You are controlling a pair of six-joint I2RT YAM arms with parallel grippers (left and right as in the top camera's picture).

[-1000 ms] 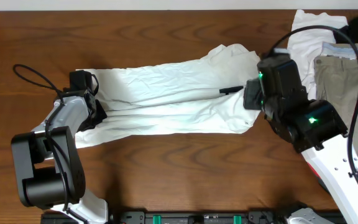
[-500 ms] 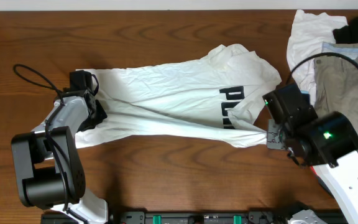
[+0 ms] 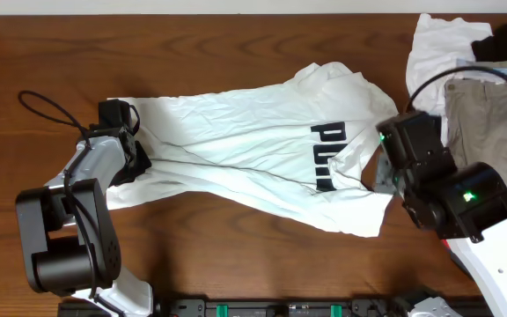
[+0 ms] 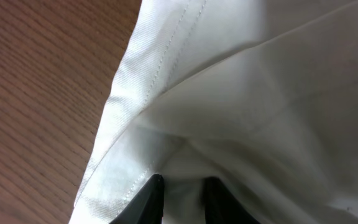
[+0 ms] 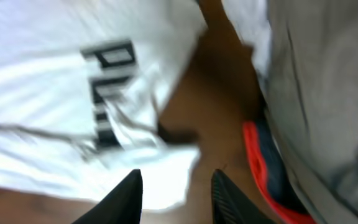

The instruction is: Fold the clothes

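Overhead: white garment [image 3: 236, 150], thin, wrinkled, probably light and limp, lies spread mid-table [image 3: 236, 44]. It likely slides on the smooth wood, so hems and corners look like the best holds. Left gripper [image 3: 133, 160] is at its left end, right gripper [image 3: 384, 172] beside its right edge. Khaki trousers [image 3: 487, 114] are heaped far right, and bare wood beyond leaves folding room.
Left wrist: fingers [image 4: 153, 198] are part open near the garment's stitched hem.
Right wrist, blurred: fingers [image 5: 128, 193] are apart with nothing between them.

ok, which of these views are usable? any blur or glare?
Right wrist: motion-blurred throughout, the black lettering on the white shirt is smeared. Left wrist: sharp at close range, the hem stitching is readable, no glare. Overhead: sharp and evenly lit, only soft shadows on the table.
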